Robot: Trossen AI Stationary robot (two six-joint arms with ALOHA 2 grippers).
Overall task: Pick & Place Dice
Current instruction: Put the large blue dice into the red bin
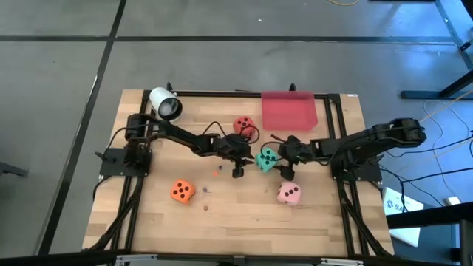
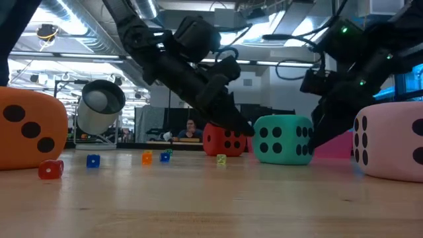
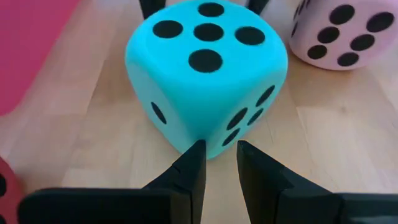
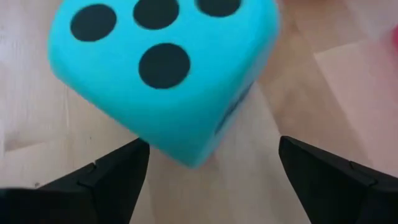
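While both hands flank the green die, left hand narrowly parted, right hand wide apart.

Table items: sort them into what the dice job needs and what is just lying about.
Job: green die, red die, orange die, pink die.
Lying about: white cylinder, red tray, tiny coloured dice.

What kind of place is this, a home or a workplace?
Most likely a robotics lab or workshop: two arms are mounted on a wooden table, exposed ceiling ducts run overhead, and a person sits at a desk behind.
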